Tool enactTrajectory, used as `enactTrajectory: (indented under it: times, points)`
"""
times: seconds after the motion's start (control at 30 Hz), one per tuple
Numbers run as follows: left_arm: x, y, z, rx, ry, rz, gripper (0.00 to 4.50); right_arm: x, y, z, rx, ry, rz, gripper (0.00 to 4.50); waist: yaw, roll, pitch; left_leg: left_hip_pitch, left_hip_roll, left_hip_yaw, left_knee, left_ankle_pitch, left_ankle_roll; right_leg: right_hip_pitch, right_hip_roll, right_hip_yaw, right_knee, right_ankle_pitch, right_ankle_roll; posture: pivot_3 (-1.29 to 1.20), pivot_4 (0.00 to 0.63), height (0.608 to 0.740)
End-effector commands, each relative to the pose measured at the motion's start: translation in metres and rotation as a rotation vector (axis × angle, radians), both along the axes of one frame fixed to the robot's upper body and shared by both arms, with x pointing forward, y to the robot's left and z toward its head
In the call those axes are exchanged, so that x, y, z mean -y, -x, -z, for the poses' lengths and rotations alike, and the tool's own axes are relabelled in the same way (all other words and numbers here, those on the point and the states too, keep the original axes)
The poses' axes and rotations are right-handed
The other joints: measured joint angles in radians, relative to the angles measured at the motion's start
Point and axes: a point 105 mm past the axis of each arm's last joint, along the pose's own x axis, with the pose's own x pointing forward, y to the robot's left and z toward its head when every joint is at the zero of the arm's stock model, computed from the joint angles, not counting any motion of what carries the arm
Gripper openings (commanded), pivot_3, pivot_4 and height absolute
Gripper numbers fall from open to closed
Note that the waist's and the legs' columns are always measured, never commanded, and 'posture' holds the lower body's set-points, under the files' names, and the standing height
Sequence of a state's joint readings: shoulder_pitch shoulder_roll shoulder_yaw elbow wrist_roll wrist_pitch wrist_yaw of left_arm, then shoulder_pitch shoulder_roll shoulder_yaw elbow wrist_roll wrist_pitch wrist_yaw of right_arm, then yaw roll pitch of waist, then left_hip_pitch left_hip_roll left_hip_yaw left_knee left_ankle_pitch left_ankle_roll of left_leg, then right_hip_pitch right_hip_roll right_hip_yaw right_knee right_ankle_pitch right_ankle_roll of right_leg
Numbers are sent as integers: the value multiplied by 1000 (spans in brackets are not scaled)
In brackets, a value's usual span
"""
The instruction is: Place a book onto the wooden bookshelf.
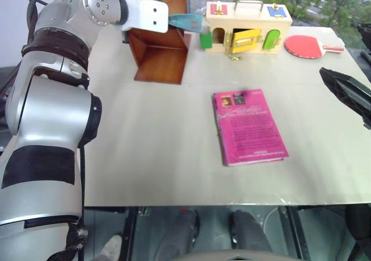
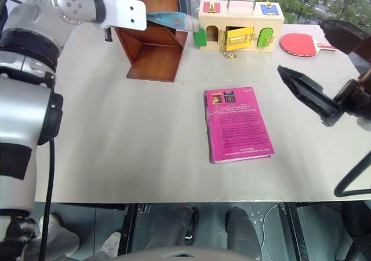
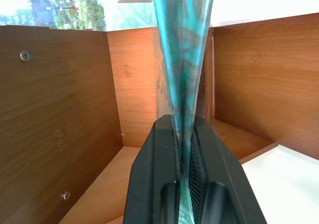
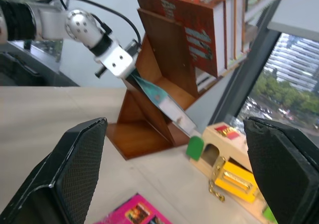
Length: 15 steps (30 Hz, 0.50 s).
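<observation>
The book (image 3: 183, 50) is pinched by one edge in my left hand (image 3: 185, 149), fingers clamped flat on its thin teal cover. It already lies in the bookshelf (image 1: 159, 55), on a slanted board, its far corner close to the pale toy box (image 1: 248, 26) and its green door.

To seat it well, I would judge I should now open my fingers and let go. The cover is glossy and bows in my grip, so it may flop or slide on the polished reddish-brown boards.

My right hand (image 2: 324, 69) waits spread wide and empty over the counter's right side. The pink book (image 1: 248, 126) lies flat mid-counter, and a red paddle (image 1: 307, 45) sits behind.
</observation>
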<state>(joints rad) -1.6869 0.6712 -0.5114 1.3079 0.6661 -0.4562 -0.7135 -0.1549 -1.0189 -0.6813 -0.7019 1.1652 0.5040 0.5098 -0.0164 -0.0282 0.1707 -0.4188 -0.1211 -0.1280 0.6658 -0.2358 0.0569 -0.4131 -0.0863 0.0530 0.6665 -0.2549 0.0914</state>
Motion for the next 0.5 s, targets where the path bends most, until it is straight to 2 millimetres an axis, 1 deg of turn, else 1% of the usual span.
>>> enactTrajectory:
  times: [0.03, 0.1, 0.17, 0.2, 0.3, 0.33, 0.37, 0.4, 0.43, 0.47, 0.5]
  points:
    - [-15, -1, -1, 5, 42, -63, 15, 0, 1, -5, 16, -7, -5, 4500, 0, 0, 0, 0, 0, 0, 0, 0, 0, 0, 0, 0, 0, 0, 0, 0, 150, 740]
    - [-18, -2, 1, 8, 45, -76, 15, 0, 2, -2, -1, -6, -8, 4500, -1, 0, 0, 0, 0, 0, 0, 0, 0, 0, 0, 0, 1, 0, 0, 0, 150, 740]
    - [-21, -2, 1, 14, 55, -87, 834, 0, 3, -1, -17, -10, -16, 4500, -1, 0, 0, 1, 0, 1, 0, -1, 2, 0, 0, 1, 2, 0, 0, 0, 150, 740]
    - [-22, -2, 1, 14, 58, -89, 1068, 0, 4, -1, -20, -11, -20, 4500, -1, 0, 0, 1, 0, 1, 1, -1, 2, 0, 0, 1, 3, 0, 0, 0, 150, 740]
    - [-24, -2, -1, 37, 81, -89, 2523, 0, 6, -2, -23, -20, -28, 4500, 1, 0, 0, 1, 0, 2, 1, -2, 3, -1, 0, 2, 5, 0, 0, 0, 150, 740]
    - [-25, -2, -2, 40, 96, -85, 3125, 0, 7, -3, -22, -27, -33, 4500, 1, 0, 0, 1, 0, 2, 2, -2, 3, -1, 0, 2, 5, 0, 0, 0, 150, 740]
    - [-27, -1, -2, 49, 113, -81, 3387, 0, 6, -5, -16, -39, -36, 4500, 3, 0, 0, 1, 0, 2, 2, -2, 3, -1, 0, 2, 5, 0, 0, 0, 150, 740]
    - [-28, 0, -3, 59, 125, -65, 3536, 1, 7, -8, -11, -51, -37, 4500, 3, 0, 0, 1, 0, 2, 2, -2, 3, -1, 0, 2, 5, 0, 0, 0, 150, 740]
    - [-29, 2, -7, 91, 147, -38, 4007, 3, 8, -12, -1, -77, -43, 4500, 2, 0, 0, 1, 0, 3, 2, -2, 3, -1, -1, 2, 5, 0, 0, 0, 150, 740]
    - [-32, 4, -10, 123, 158, -23, 4125, 4, 8, -15, 8, -103, -48, 4500, 2, 0, 0, 1, 0, 3, 2, -2, 3, -1, -1, 2, 5, 0, 0, 0, 150, 740]
    - [-34, 8, -15, 155, 192, 6, 4125, 6, 9, -19, 15, -128, -52, 4500, 0, 0, 0, 1, 0, 3, 2, -2, 3, -2, -1, 2, 5, 0, 0, 0, 150, 740]
